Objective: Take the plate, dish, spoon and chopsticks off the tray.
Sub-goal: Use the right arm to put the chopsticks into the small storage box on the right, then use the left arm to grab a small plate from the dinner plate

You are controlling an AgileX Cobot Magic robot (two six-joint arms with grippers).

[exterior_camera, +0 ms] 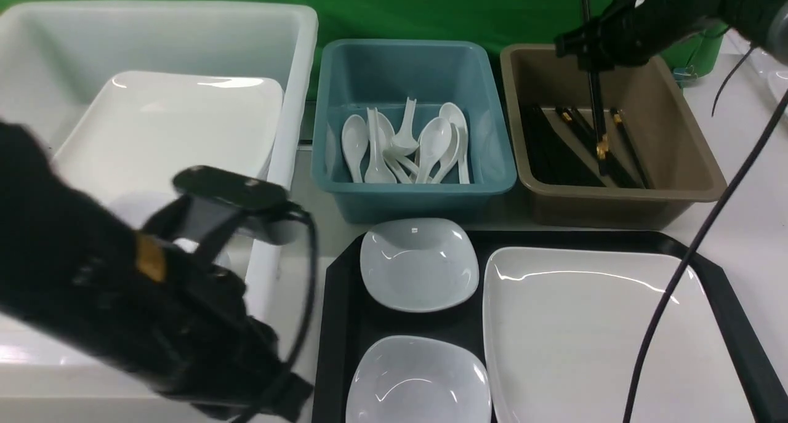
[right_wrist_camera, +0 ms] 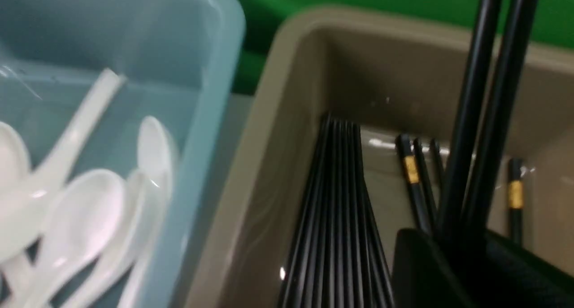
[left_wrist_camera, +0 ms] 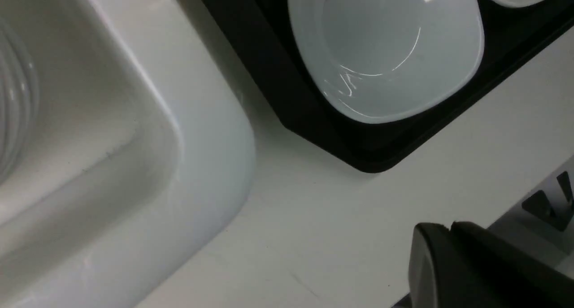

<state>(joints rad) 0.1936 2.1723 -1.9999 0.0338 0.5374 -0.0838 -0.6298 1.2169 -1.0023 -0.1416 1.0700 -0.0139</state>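
The black tray (exterior_camera: 345, 312) holds the large white square plate (exterior_camera: 591, 337) on its right and two small white dishes, one far (exterior_camera: 418, 263) and one near (exterior_camera: 418, 380). No spoon shows on the tray. My right gripper (exterior_camera: 588, 44) is part open and opening around the black chopsticks (exterior_camera: 596, 103), which are upright over the brown bin (exterior_camera: 677, 140), gold band low; in the right wrist view the chopsticks (right_wrist_camera: 475, 119) rise from the gripper (right_wrist_camera: 462, 254). My left gripper (left_wrist_camera: 448, 229) is shut and empty above the table, beside the tray's corner (left_wrist_camera: 314, 119) and the near dish (left_wrist_camera: 385, 48).
A teal bin (exterior_camera: 492, 158) holds several white spoons (exterior_camera: 406, 146). The brown bin holds several black chopsticks (right_wrist_camera: 341, 209). A big white tub (exterior_camera: 295, 103) at left holds a large white plate (exterior_camera: 184, 121); its corner (left_wrist_camera: 202, 173) is near my left gripper.
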